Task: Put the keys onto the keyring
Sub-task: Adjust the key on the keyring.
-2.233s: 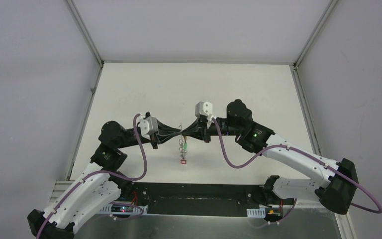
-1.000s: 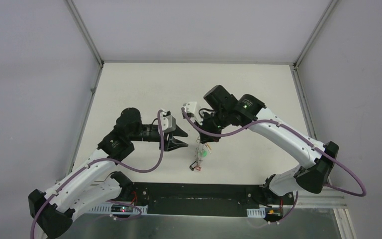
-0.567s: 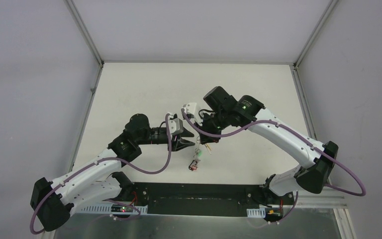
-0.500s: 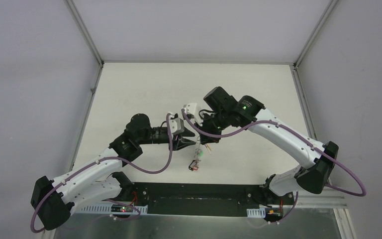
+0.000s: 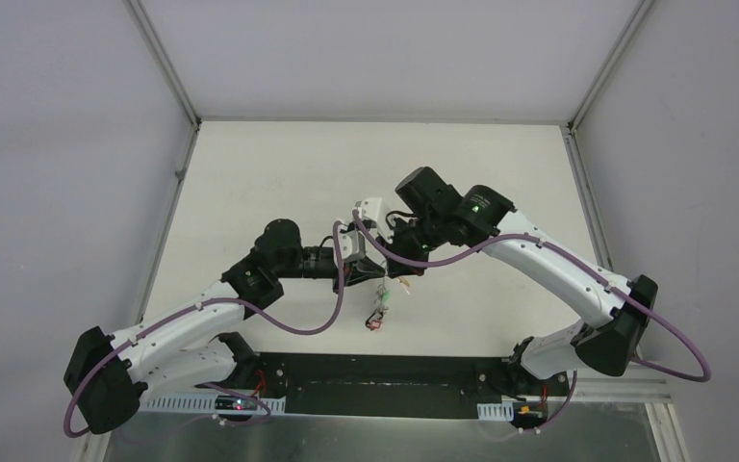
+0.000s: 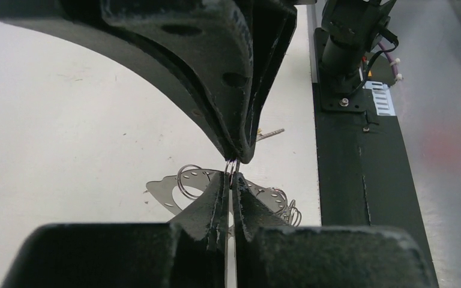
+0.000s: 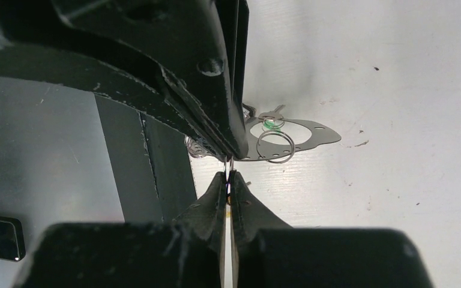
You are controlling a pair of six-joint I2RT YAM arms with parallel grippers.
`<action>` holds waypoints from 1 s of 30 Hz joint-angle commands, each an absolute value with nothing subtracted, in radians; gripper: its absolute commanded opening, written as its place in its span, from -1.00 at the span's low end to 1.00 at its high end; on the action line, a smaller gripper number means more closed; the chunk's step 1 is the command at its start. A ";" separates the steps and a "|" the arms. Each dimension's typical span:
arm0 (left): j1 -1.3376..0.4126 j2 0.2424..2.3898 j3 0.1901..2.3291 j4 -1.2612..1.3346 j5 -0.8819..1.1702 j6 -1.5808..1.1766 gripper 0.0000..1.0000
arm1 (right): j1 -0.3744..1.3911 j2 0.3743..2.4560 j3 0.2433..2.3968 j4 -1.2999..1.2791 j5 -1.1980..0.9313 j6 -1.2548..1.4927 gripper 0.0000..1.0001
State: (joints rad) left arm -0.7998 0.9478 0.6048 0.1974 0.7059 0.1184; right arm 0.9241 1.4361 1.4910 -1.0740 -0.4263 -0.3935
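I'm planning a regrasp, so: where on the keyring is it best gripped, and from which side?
Probably the bare thin wire of the keyring, clear of the bunched keys, approached side-on with the jaws closing flat across it: the wire is thin, so only a fingertip pinch holds.

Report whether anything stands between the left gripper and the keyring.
Nothing visible does. The left gripper is shut on a thin wire, apparently the keyring, and the right gripper pinches it too. The keys appear to hang just under them.
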 commanded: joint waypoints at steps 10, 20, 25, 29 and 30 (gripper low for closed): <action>-0.812 0.877 0.565 0.318 0.648 0.066 -1.00 | 0.918 1.340 1.458 -0.966 -0.391 -0.371 -0.06; -0.813 0.787 0.456 0.637 0.560 0.003 -1.00 | 0.819 1.038 1.188 -0.539 -0.587 -0.269 0.26; -0.813 0.787 0.419 0.796 0.572 0.003 -1.00 | 0.785 1.004 1.149 -0.436 -0.690 -0.234 -0.05; -0.813 0.797 0.411 0.867 0.606 0.007 -1.00 | 0.775 1.003 1.142 -0.373 -0.767 -0.229 -0.30; -0.813 0.800 0.408 0.888 0.608 0.004 -1.00 | 0.774 1.003 1.141 -0.362 -0.776 -0.229 -0.33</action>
